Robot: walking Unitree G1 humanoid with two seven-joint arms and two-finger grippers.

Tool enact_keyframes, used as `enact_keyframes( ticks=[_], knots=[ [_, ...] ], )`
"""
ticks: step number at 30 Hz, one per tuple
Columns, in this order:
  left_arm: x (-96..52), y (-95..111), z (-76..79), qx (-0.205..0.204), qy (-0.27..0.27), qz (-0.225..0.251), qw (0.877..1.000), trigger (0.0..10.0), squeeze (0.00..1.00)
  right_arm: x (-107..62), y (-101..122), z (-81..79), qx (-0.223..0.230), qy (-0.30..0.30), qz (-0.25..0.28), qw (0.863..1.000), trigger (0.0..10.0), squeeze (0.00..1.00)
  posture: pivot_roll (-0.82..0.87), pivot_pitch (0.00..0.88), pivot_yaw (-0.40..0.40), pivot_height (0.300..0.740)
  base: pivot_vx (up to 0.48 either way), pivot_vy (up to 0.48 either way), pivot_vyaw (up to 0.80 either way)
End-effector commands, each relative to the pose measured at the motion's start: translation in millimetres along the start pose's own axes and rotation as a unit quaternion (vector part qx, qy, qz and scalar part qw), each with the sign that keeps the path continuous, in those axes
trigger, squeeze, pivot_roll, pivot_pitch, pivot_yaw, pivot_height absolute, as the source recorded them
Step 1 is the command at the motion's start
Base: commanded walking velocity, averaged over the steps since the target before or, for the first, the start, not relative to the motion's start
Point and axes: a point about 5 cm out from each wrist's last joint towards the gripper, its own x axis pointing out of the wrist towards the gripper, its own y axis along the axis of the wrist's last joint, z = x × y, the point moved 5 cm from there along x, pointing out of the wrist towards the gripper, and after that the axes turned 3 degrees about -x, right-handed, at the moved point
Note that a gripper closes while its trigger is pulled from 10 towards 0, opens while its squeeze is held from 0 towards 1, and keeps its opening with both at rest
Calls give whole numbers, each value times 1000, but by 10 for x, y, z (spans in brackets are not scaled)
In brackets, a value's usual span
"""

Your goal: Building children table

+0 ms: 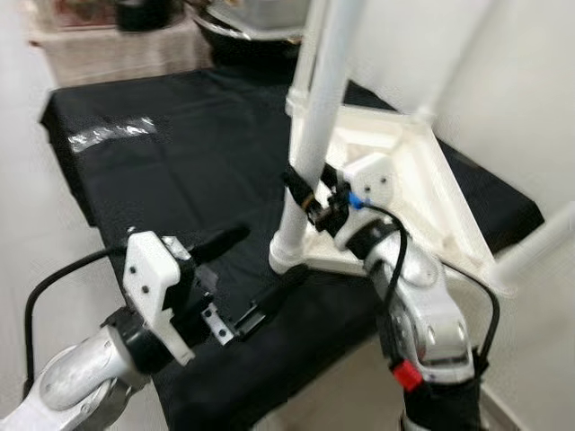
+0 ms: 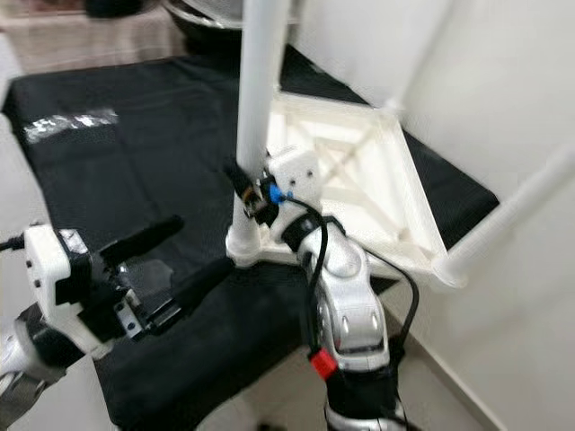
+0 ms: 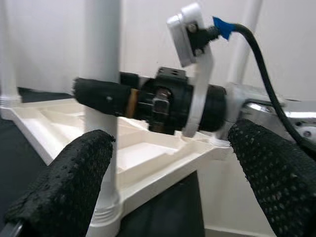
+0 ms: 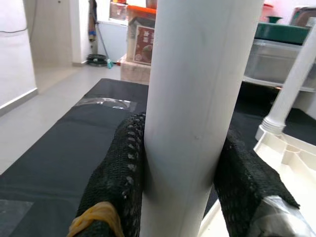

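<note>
A white children's table [image 1: 422, 180] lies upside down on a black cloth, with its white legs pointing up. My right gripper [image 1: 310, 193] is shut on the lower part of the near left leg [image 1: 319, 117], which stands in its corner socket. In the right wrist view the leg [image 4: 197, 98] sits tight between the two black fingers [image 4: 121, 173]. My left gripper [image 1: 256, 269] is open, well above the cloth just left of that leg's base and not touching it. The left wrist view looks between its fingers [image 3: 64, 192] at the held leg [image 3: 101, 49].
The black cloth [image 1: 180, 171] covers a low platform whose front edge runs under my arms. A strip of clear tape lies at the cloth's far left. Another leg [image 1: 539, 242] juts out at the right by the white wall. Storage bins [image 1: 252, 18] stand behind.
</note>
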Motion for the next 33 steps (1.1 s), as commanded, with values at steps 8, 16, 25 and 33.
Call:
enact_keyframes(
  ticks=[8, 16, 25, 33],
  knots=[
    [-9, -27, 28, -9, -3, -2, 1000, 10000, 0, -56, -399, -33, 38, 28, -96, 994, 10000, 1000, 39, 248, -136, 740, 0, 0, 0],
    [-2, -32, 45, -14, -6, -3, 1000, 10000, 0, -119, 21, 121, 27, 238, 2, 971, 10000, 1000, 49, 258, -124, 740, 0, 0, 0],
    [-34, -26, 62, -12, -2, -9, 1000, 10000, 0, 1, 212, 298, 32, 349, 16, 936, 10000, 0, 83, 267, -128, 740, 0, 0, 0],
    [-55, -23, 64, -10, 2, -13, 1000, 10000, 0, 80, 339, 319, 21, 379, 36, 924, 0, 0, 96, 274, -132, 740, 0, 0, 0]
  ],
)
